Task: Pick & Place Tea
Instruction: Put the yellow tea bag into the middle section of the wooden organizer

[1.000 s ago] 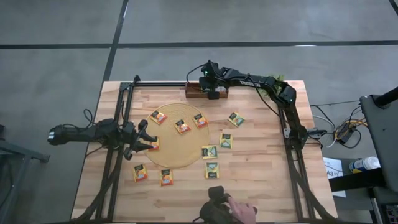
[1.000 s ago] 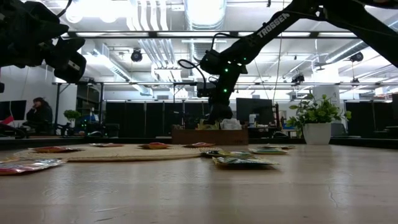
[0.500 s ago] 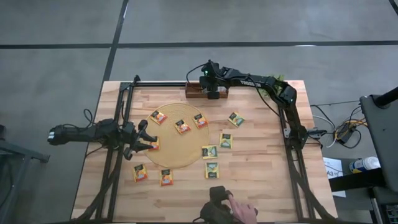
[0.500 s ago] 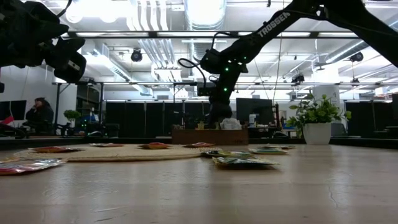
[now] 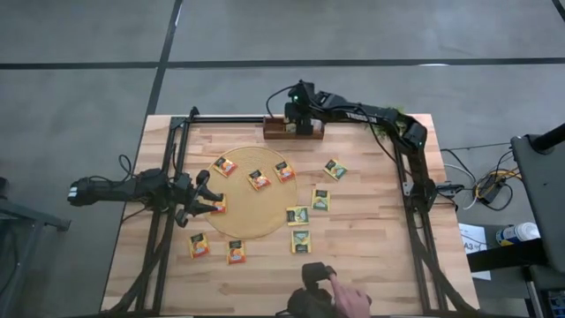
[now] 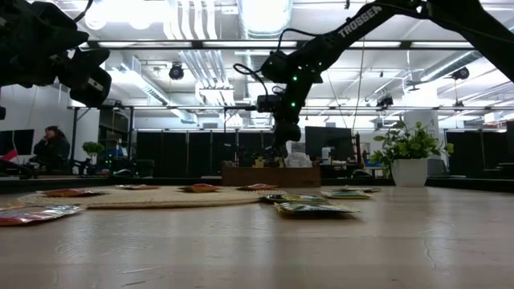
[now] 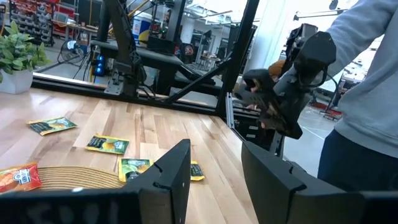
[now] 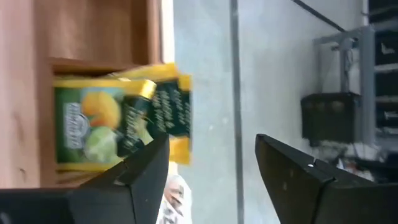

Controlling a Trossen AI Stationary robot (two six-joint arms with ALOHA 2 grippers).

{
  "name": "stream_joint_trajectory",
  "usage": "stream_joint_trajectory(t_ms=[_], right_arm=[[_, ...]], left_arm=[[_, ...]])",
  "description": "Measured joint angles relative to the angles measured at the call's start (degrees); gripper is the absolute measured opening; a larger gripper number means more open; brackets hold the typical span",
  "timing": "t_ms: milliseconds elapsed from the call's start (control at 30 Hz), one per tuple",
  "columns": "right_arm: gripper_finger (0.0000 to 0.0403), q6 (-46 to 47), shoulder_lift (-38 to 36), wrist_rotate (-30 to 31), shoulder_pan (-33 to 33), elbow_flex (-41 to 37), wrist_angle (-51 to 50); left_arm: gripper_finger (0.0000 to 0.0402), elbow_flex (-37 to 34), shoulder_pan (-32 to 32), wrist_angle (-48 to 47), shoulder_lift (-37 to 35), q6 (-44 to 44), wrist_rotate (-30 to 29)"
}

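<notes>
Over the tray [image 5: 275, 131] at 12 o'clock in the high view, right gripper [image 5: 302, 122] hangs; sachets [image 5: 259, 180] dot the mat [image 5: 249, 212] and table [image 5: 371, 238]. Left gripper [image 5: 208, 202] waits at 9 o'clock. Low view: the right arm has risen a little. Left wrist: fingers apart, empty. Right wrist: fingers apart, a green sachet [image 8: 112, 121] lies free in the tray. Best to lift straight up, clear of the wall.

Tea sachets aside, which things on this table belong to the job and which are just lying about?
Job:
tea sachets scattered on the table
green-yellow sachet in the wooden tray
right gripper, open above the tray
left gripper, waiting at the mat's edge

Lying about:
round tan mat
potted plant
</notes>
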Motion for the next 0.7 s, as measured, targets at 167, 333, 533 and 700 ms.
stream_joint_trajectory(t_ms=[167,333,533,700], right_arm=[[0.0240,4.5,-2.4,0.9,0.0,0.0,-2.1],[0.0232,8.0,-5.9,-6.0,0.0,0.0,-5.1],[0.0224,12.0,-10.6,-10.6,0.4,0.0,-11.1],[0.0224,15.7,-13.3,-15.6,0.4,-0.2,-17.0]], left_arm=[[0.0138,0.0,0.0,0.0,0.0,0.0,0.0],[0.0138,0.0,0.0,0.0,0.0,0.0,0.0],[0.0138,0.0,0.0,0.0,0.0,0.0,0.0],[0.0138,0.0,0.0,0.0,0.0,0.0,0.0]])
